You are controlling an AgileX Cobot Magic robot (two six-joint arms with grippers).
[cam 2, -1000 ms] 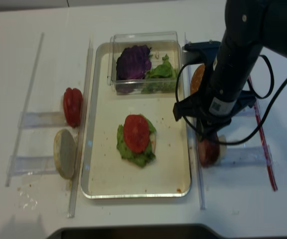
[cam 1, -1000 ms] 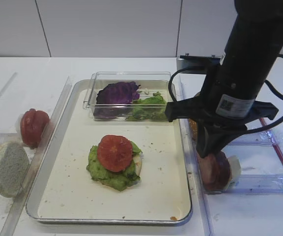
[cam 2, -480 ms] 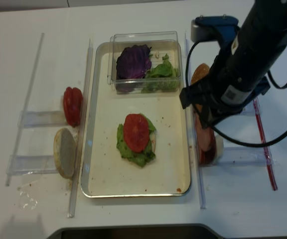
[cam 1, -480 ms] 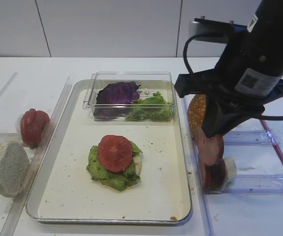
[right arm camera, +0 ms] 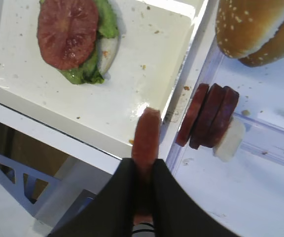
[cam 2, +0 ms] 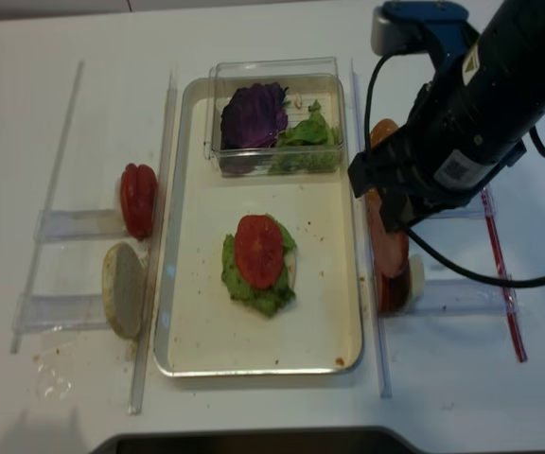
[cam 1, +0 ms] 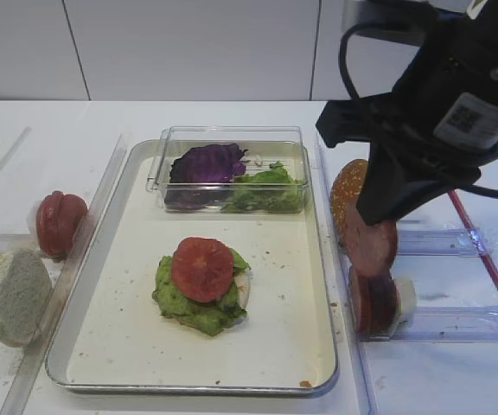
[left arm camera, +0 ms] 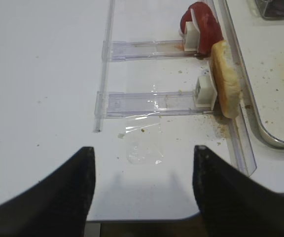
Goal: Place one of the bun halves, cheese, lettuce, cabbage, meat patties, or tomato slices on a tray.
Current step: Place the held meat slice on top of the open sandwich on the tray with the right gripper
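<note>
My right gripper (right arm camera: 144, 165) is shut on one of the meat patties (right arm camera: 147, 132), a pinkish disc held on edge. It hangs (cam 1: 373, 246) above the right rack, just outside the tray's (cam 1: 284, 324) right rim. The other meat patties (cam 1: 372, 303) stand in the rack below, with a sesame bun half (cam 1: 347, 194) behind them. On the tray lies a stack of bun, lettuce (cam 1: 180, 303) and a tomato slice (cam 1: 201, 268). My left gripper (left arm camera: 143, 148) is open over bare table.
A clear box at the tray's far end holds purple cabbage (cam 1: 206, 164) and lettuce (cam 1: 266, 190). Left of the tray, clear racks hold tomato slices (cam 1: 59, 223) and a pale bun half (cam 1: 15, 294). A red strip (cam 1: 491, 268) runs along the far right.
The right gripper has risen from the rack, lifting one patty clear of the others. Nothing else has moved.
</note>
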